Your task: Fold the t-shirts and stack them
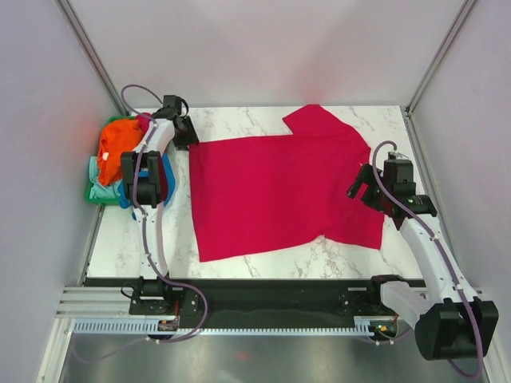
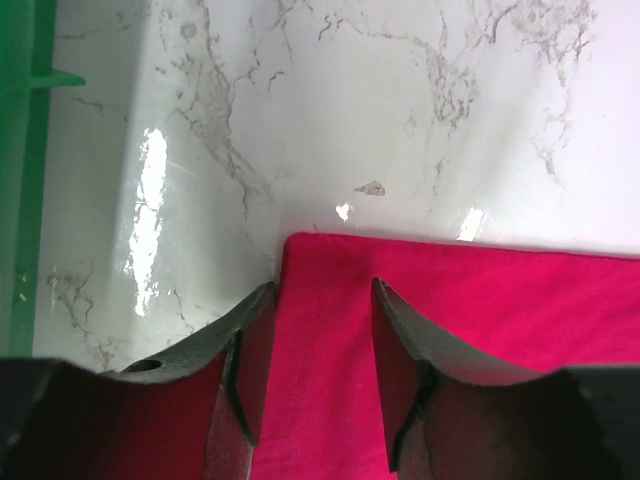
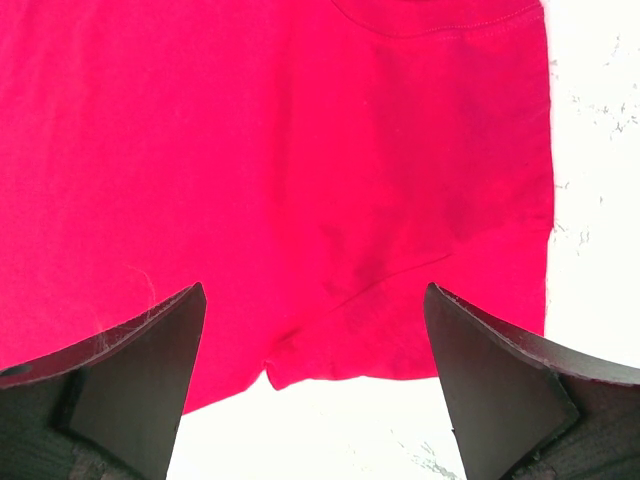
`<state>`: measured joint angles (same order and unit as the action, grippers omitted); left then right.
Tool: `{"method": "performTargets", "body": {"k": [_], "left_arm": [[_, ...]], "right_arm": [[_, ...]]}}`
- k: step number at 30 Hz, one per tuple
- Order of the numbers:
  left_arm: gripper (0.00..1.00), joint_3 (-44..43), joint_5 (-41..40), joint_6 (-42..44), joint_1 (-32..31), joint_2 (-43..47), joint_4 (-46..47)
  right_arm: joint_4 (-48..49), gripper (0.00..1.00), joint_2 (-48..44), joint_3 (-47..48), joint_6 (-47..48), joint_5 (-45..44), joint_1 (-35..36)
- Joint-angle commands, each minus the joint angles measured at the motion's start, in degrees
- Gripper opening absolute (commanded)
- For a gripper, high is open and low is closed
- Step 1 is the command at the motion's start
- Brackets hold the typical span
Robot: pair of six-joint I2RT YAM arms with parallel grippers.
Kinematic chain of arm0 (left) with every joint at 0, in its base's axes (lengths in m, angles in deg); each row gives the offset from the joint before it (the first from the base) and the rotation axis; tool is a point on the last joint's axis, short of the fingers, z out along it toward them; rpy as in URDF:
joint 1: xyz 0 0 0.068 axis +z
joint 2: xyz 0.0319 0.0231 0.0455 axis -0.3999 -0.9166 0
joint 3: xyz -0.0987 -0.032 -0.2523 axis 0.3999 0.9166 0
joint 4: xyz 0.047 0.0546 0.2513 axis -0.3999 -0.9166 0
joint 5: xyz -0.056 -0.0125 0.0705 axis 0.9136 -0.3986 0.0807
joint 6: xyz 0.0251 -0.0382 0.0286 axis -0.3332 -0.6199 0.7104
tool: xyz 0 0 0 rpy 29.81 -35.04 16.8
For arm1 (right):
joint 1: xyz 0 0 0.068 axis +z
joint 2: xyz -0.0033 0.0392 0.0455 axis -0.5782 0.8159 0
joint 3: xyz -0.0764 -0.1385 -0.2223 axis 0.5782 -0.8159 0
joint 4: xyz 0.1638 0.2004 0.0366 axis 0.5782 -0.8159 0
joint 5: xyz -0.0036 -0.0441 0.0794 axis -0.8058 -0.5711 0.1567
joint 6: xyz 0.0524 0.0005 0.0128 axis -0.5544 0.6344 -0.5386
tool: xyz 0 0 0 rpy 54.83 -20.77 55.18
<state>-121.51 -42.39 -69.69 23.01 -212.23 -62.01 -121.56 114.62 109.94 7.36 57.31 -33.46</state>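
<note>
A magenta-red t-shirt lies spread flat on the marble table, its sleeves toward the right. My left gripper is at the shirt's far left corner. In the left wrist view the gripper is open, its fingers straddling the hem corner with cloth between them. My right gripper is over the shirt's right edge. In the right wrist view it is wide open above the sleeve. Orange, blue and pale mint shirts lie bunched in the basket at the left.
The green plastic basket stands at the table's left edge, beside my left arm; it also shows in the left wrist view. Bare marble lies behind the shirt and along its front. Walls enclose the table.
</note>
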Motion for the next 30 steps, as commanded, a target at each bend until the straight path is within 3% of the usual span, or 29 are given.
{"method": "performTargets", "body": {"k": [1, 4, 5, 8, 18, 20, 21, 22, 25, 26, 30], "left_arm": [[0.49, -1.7, 3.8, -2.8, -0.3, -2.8, 1.0], [0.33, -1.6, 4.9, -3.4, -0.3, -3.1, 1.2], [0.22, -1.7, 5.0, -3.5, -0.3, -3.2, 1.3], [0.02, -2.7, 4.8, -3.5, -0.4, -3.4, 1.8], [0.02, -19.7, -0.2, -3.3, 0.4, -7.9, 0.6], [0.16, -21.5, 0.5, -3.5, 0.5, -7.6, 0.7], [0.29, -21.3, 1.6, -4.4, 0.5, -6.3, 0.6], [0.60, -20.9, 2.3, -4.8, 0.4, -5.3, 0.7], [0.86, -17.8, 3.6, -5.4, 0.0, 0.3, 0.7], [0.92, -15.2, 3.8, -5.6, 0.1, 2.0, 0.6], [0.93, -4.2, 3.0, -6.0, -0.8, 14.8, 0.3]], "right_arm": [[1.5, 0.98, 0.9, 0.0, 0.7, 0.5, 0.0], [2.2, 0.98, 1.4, -0.2, 0.9, 0.3, -0.1], [2.3, 0.98, 1.5, -0.3, 1.2, 0.3, -0.1], [2.9, 0.98, 2.0, -1.0, 1.2, 0.2, -0.1], [4.7, 0.98, 4.9, -1.7, 2.5, -1.5, -0.1], [4.8, 0.98, 5.3, -1.7, 2.3, -1.5, -0.1], [4.9, 0.98, 5.2, -1.7, 2.1, -1.4, -0.1], [5.0, 0.98, 5.0, -1.9, 1.8, -1.5, -0.1], [3.8, 0.98, 3.4, -3.5, -0.4, -4.8, -0.1], [3.3, 0.98, 2.1, -4.0, -2.4, -6.0, -0.2], [1.1, 0.98, -2.8, -8.1, -7.2, -7.4, -0.1]]}}
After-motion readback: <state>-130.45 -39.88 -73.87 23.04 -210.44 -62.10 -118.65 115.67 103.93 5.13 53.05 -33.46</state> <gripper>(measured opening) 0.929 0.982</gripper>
